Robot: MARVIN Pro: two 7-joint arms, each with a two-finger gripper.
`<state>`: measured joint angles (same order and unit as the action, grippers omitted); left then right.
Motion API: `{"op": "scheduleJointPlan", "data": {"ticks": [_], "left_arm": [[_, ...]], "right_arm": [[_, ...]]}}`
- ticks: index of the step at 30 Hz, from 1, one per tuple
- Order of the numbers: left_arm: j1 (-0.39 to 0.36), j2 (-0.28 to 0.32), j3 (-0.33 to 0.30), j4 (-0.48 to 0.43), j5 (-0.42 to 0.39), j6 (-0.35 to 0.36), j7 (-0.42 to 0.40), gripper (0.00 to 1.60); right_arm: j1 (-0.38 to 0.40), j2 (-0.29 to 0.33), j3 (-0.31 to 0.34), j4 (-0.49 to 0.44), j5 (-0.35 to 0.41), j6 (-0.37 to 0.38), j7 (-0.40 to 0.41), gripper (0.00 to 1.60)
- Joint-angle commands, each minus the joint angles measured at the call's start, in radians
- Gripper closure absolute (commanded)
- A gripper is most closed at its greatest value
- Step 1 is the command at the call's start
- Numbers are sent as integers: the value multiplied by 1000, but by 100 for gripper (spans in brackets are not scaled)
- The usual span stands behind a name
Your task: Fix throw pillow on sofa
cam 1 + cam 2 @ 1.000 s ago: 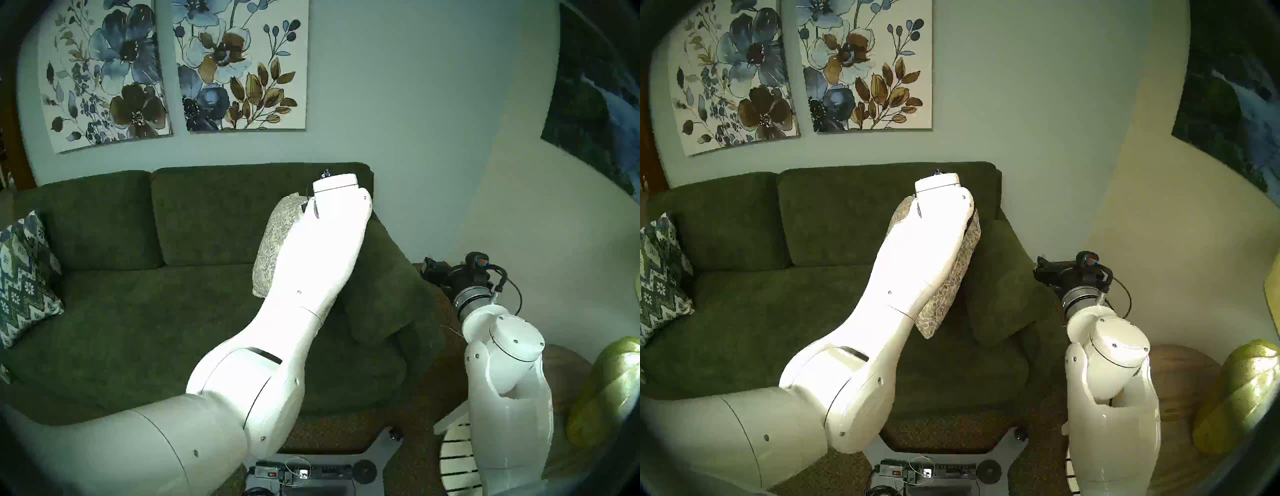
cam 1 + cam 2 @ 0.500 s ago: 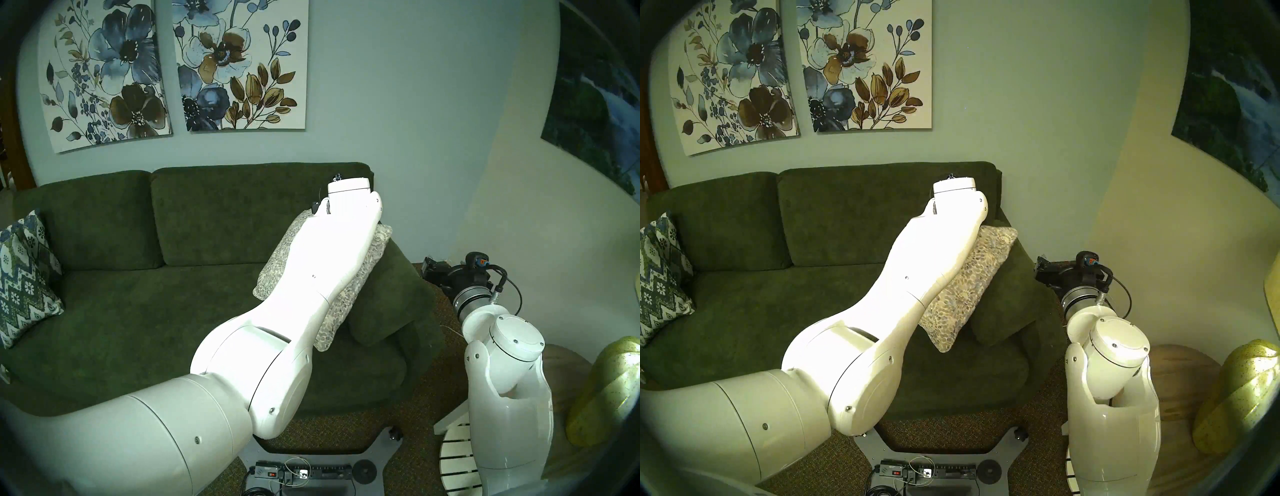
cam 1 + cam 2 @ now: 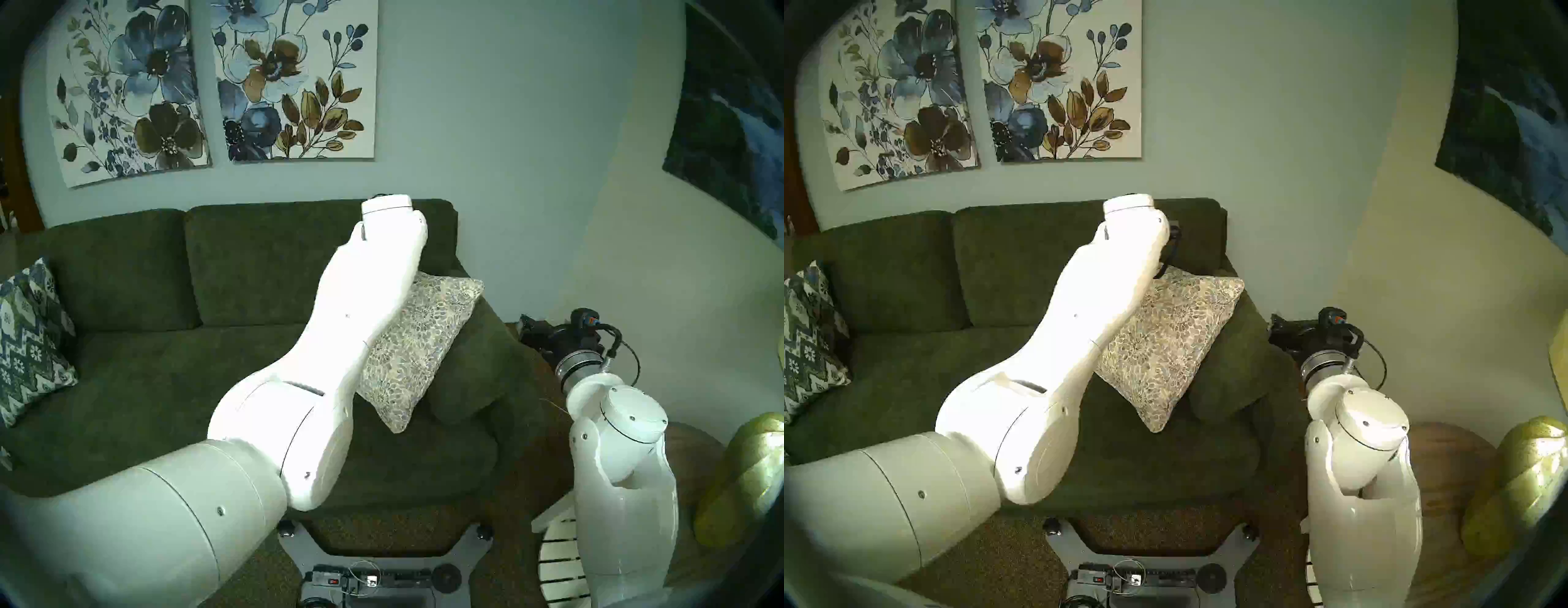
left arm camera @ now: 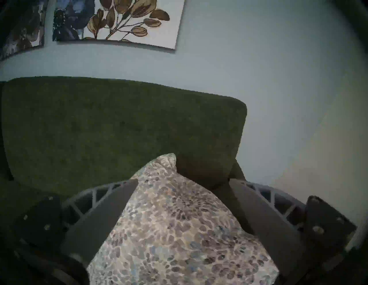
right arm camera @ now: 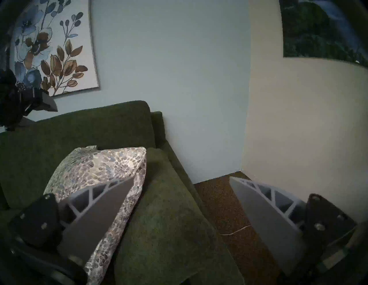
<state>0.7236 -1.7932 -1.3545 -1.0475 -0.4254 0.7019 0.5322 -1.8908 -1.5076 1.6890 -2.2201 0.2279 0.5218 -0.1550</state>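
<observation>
The throw pillow (image 3: 420,339) (image 3: 1166,339), with its cream-and-grey pebble print, leans tilted against a plain dark green cushion (image 3: 475,365) at the right end of the dark green sofa (image 3: 169,382) (image 3: 911,382). My left gripper (image 4: 182,182) is open. Its fingers stand wide on either side of the pillow's (image 4: 175,228) upper corner, just above it, and my forearm hides most of the gripper in the head views. My right gripper (image 5: 181,177) (image 3: 530,329) hangs open and empty beside the sofa's right arm, with the pillow (image 5: 99,165) to its left.
A blue-green zigzag pillow (image 3: 29,339) stands at the sofa's left end. A round wooden side table (image 3: 695,446) and a yellow-green object (image 3: 746,479) are to the right, near my right arm. A power strip (image 3: 369,577) lies on my base below.
My left arm swung the pillow to the right and laid it against the green cushion. The gripper opened, and the arm has drawn back up and left while the pillow stays put.
</observation>
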Motion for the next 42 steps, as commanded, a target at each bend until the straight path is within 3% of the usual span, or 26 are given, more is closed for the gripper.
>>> {"op": "scheduleJointPlan", "data": {"ticks": [1, 8, 19, 29, 42], "left_arm": [[84, 110, -38, -84, 6, 57, -3, 0], [187, 185, -60, -143, 11, 112, -19, 0], [282, 328, -143, -289, 9, 145, -83, 0], [362, 436, -244, -408, -16, 148, -170, 0], [501, 536, -310, -555, -62, 101, -332, 0]], "right_arm": [[5, 1, 0, -10, 0, -3, 1, 0], [6, 1, 0, -7, 0, -3, 1, 0], [6, 1, 0, -4, 0, -3, 1, 0], [6, 1, 0, -1, 0, -3, 1, 0], [8, 1, 0, -2, 0, -3, 1, 0]]}}
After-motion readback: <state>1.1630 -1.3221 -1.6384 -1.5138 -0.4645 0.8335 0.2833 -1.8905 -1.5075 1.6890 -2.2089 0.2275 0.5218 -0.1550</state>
